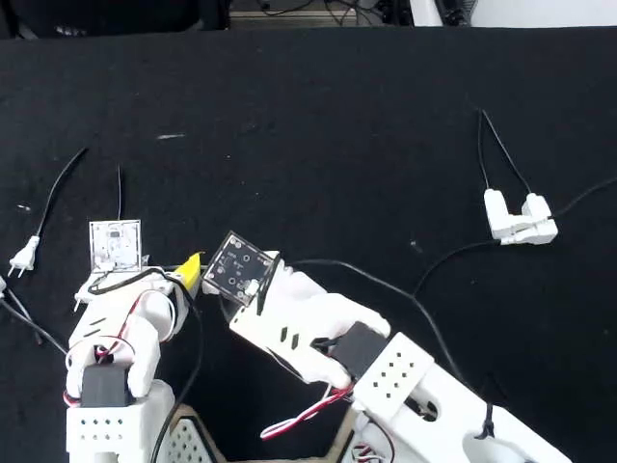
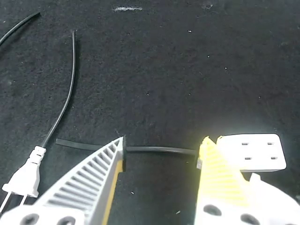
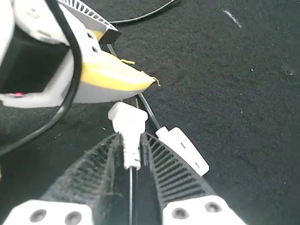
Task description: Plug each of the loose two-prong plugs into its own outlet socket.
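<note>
Pinching plug (image 3: 127,117) lengthwise, right claw (image 3: 130,137); head pointing toward left claw (image 2: 164,144).

The left fingers (image 2: 89,180) gape wide apart, while the right fingers (image 3: 91,176) pinch a plug (image 3: 127,121).

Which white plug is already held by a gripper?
The plug clamped in the right gripper, just beside the outlet socket. The loose plug lies untouched on the black mat, off to one side of the open left gripper.
</note>
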